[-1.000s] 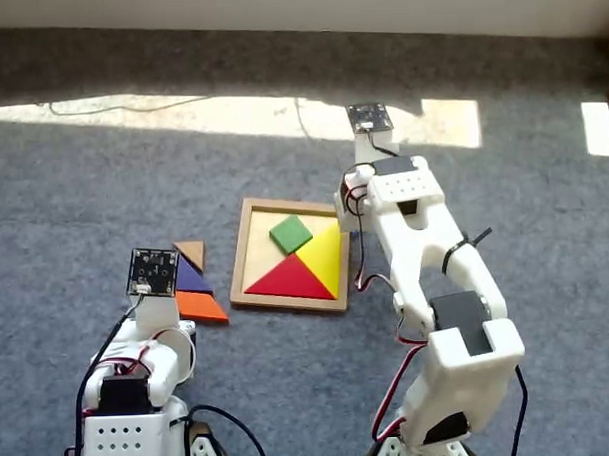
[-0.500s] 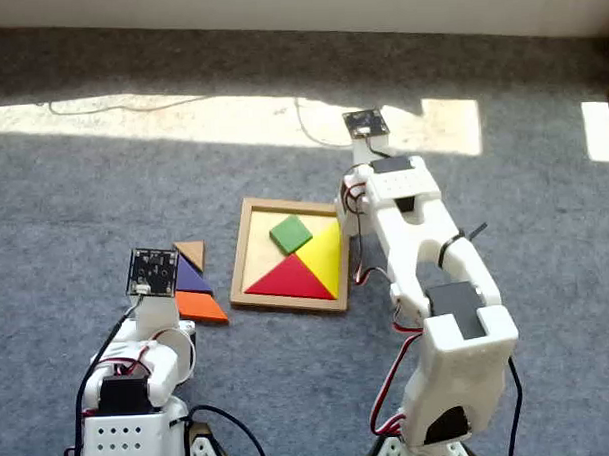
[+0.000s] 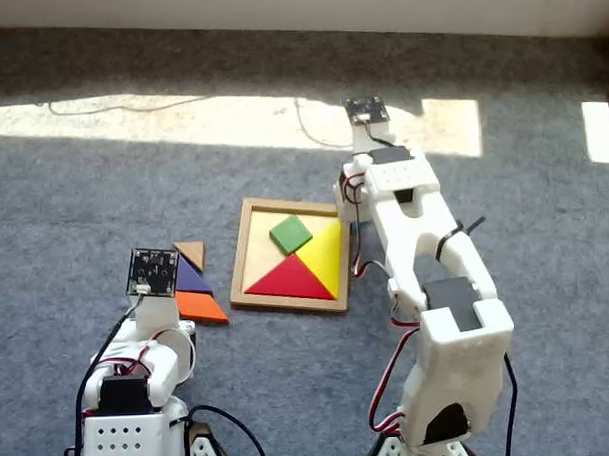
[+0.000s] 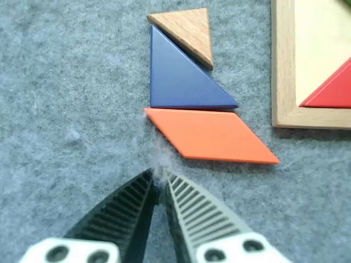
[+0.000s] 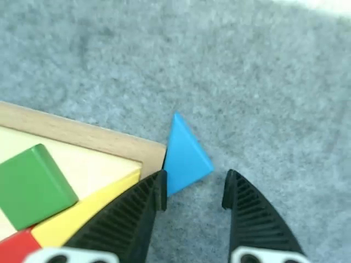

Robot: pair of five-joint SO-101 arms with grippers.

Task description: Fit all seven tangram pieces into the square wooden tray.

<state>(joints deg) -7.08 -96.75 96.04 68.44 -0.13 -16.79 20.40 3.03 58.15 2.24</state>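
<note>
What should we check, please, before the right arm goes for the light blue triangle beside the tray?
1. Right pincer open: ok.
2. Light blue triangle lined up between the fingers: not ok; it lies just ahead of the tips, nearer one finger.
3. Triangle free on all sides: not ok; one edge lies against the tray at its outer corner.
4. Bare floor left in the tray: ok.
5. Left pincer out of the way: ok; it is shut, on the tray's left side by the orange piece.
6. Green square seated flat: cannot tell.
</note>
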